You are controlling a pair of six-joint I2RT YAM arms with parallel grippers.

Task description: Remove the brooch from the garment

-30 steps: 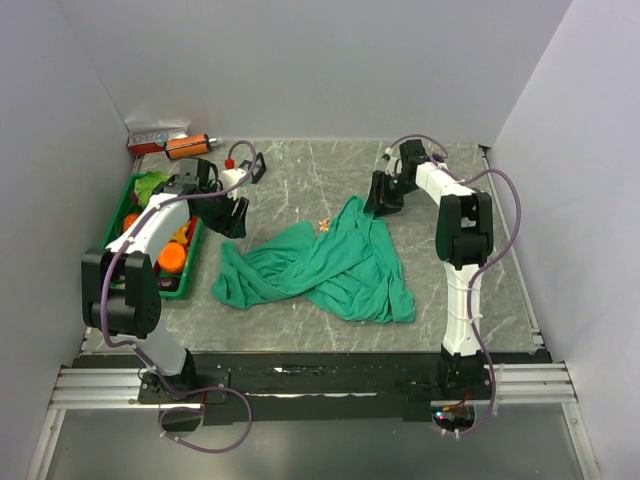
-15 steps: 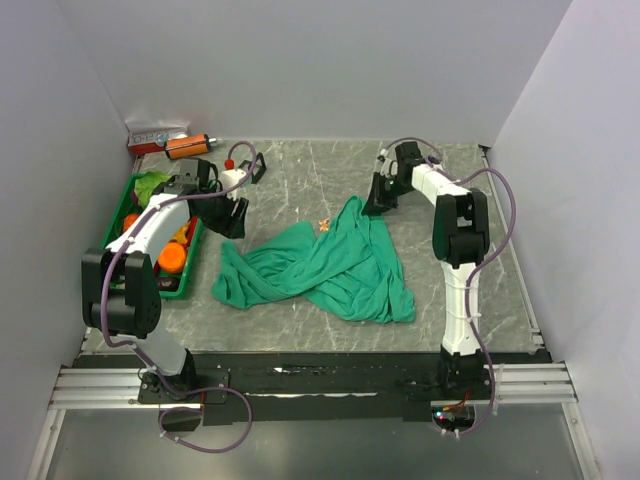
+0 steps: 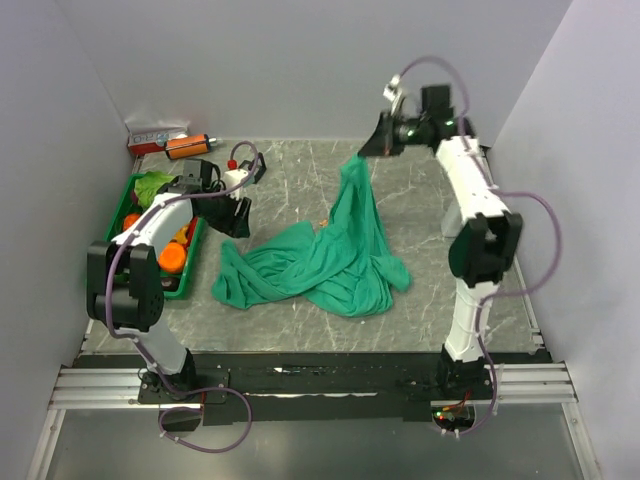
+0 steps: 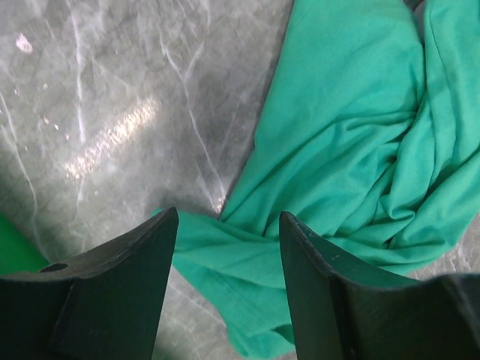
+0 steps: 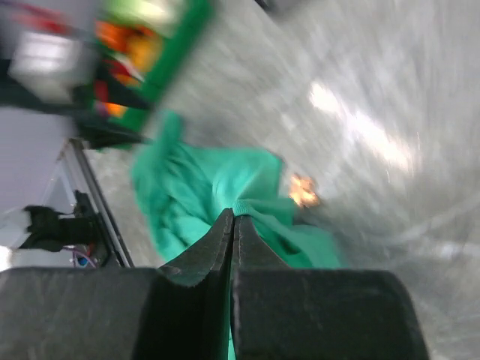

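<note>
Lifting is your step: right claw, closed tight on the garment, has the brooch well below its tips; next bring the parted, empty left claw there.

Smeared by motion in the right wrist view: brooch merely an orange blot beside the garment, attachment impossible to tell; green bin just streaks. In the left wrist view, garment cut off at top and right edges.
</note>
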